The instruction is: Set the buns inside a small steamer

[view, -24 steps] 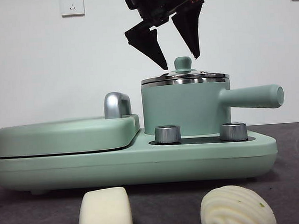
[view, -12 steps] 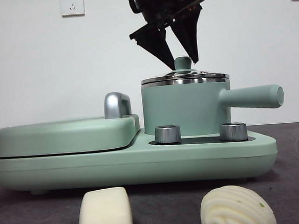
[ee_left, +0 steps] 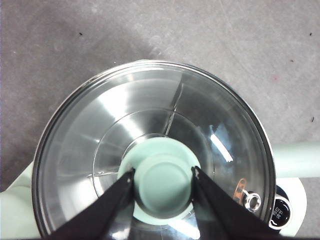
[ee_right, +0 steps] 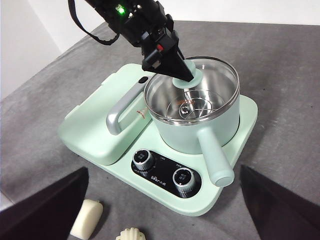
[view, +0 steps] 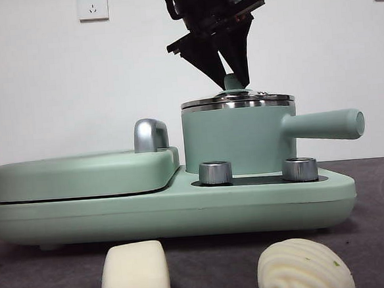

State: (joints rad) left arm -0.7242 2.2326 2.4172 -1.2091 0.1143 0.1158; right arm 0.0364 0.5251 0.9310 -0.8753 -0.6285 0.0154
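Observation:
The small steamer [view: 234, 141] stands on the right half of the mint-green cooker, its glass lid [ee_left: 100, 130] still on. My left gripper [view: 230, 70] comes down from above and is shut on the lid's green knob [ee_left: 162, 186], one jaw touching each side. In the right wrist view the same gripper [ee_right: 175, 70] sits over the steamer [ee_right: 192, 132]. Both buns lie on the table in front of the cooker: the smooth block [view: 135, 274] on the left and the ridged shell-shaped one [view: 305, 269] on the right. My right gripper [ee_right: 162, 170] hangs open, high above the front of the table.
The flat griddle lid [view: 82, 175] with a steel handle [view: 150, 134] fills the cooker's left half. Two steel dials [view: 215, 172] [view: 299, 168] sit in front of the pot. The steamer's long handle [view: 326, 125] sticks out to the right.
The left gripper's jaws, spread wide above the lid a second ago, have come down a little and closed onto the green knob. The buns and steamer have not moved.

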